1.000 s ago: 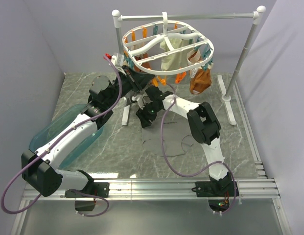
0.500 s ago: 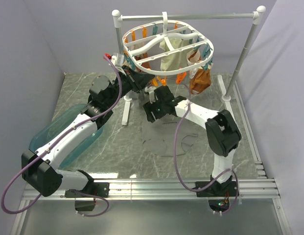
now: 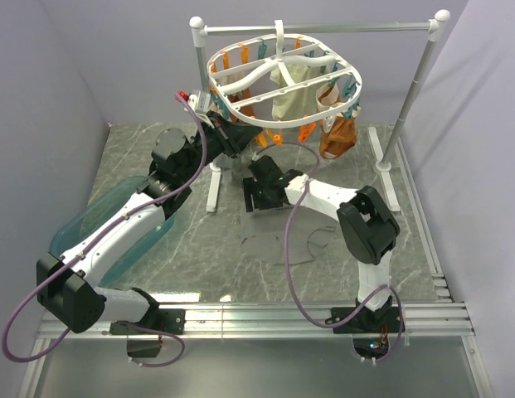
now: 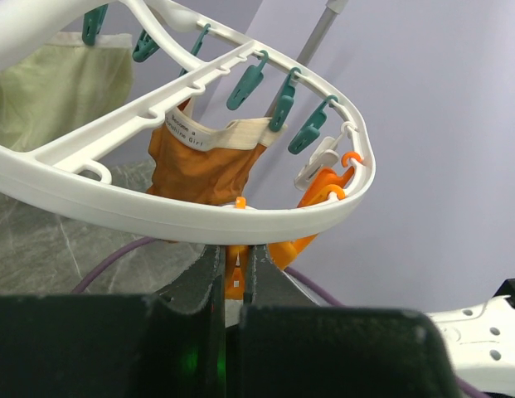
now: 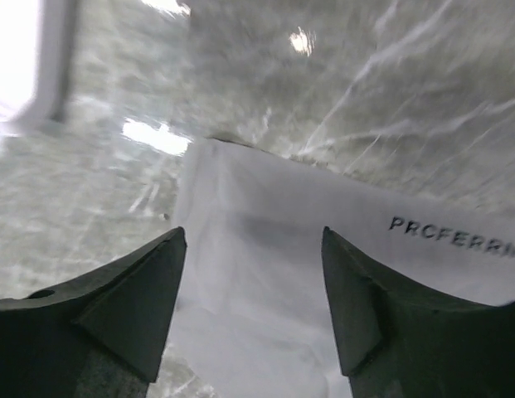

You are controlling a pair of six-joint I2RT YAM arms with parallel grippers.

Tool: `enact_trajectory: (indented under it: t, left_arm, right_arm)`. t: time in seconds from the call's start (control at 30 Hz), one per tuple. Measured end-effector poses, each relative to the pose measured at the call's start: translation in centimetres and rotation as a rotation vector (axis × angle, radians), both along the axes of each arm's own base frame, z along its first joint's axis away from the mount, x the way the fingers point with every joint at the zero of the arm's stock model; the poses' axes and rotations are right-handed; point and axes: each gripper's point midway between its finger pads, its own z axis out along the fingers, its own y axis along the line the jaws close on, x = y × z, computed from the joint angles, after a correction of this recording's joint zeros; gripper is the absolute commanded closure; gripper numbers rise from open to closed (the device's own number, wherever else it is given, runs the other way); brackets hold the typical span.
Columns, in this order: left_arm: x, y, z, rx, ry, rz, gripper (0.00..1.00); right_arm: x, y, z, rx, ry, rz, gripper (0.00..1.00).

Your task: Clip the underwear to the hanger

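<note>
While the left claw pinches one orange peg, one underwear lies flat

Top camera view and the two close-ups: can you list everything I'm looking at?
hanger: one, white oval frame, hung on the rail
pegs: many, orange and teal, dangling from the hanger
brown-orange garment: one, clipped at hanger's right
cream cloth: one, clipped mid-hanger
rail stand: one, white, table's back
tub: one, see-through teal, table's left
underwear: one, grey, flat on the table
table: one, grey marble
left hand: shut on an orange peg
right hand: open, over the underwear
</note>
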Motion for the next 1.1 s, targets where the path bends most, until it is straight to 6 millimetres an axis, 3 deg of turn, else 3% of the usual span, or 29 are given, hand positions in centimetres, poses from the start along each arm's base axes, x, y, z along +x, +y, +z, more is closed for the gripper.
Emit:
enact_trajectory:
  t: [0.23,0.37,0.5,0.6,0.7,0.77,0.87,0.97,1.1]
  left_arm:
    - [0.1,0.1,0.0,0.001,0.000,0.002,1.00]
    - [0.1,0.1,-0.1,0.001,0.001,0.004,1.00]
    - [0.1,0.2,-0.1,0.001,0.001,0.005,1.00]
    - [0.2,0.2,-0.1,0.003,0.002,0.007,1.00]
    - [0.3,0.3,-0.2,0.005,0.004,0.009,1.00]
    - [0.3,0.3,-0.3,0.008,0.008,0.011,1.00]
    - [0.4,0.4,-0.5,0.011,0.012,0.014,1.00]
    - [0.4,0.4,-0.5,0.012,0.013,0.015,1.00]
    - [0.5,0.5,-0.5,0.012,0.013,0.017,1.00]
  right_arm:
    - [-0.4,-0.4,-3.9,-0.099,0.061,-0.072,0.29]
    - [0.0,-0.4,-4.1,-0.114,0.049,-0.092,0.37]
    - [0.2,-0.6,-4.5,-0.150,0.025,-0.101,0.53]
    - [0.3,-0.5,-4.7,-0.182,-0.002,-0.103,0.57]
    - [0.5,0.4,-4.8,-0.201,-0.029,-0.089,0.58]
    - [0.6,1.7,-4.8,-0.202,-0.055,-0.068,0.64]
    - [0.7,2.8,-4.8,-0.203,-0.085,-0.046,0.78]
    - [0.8,3.3,-4.8,-0.185,-0.090,-0.036,1.00]
    - [0.8,3.2,-4.6,-0.151,-0.092,-0.037,1.00]
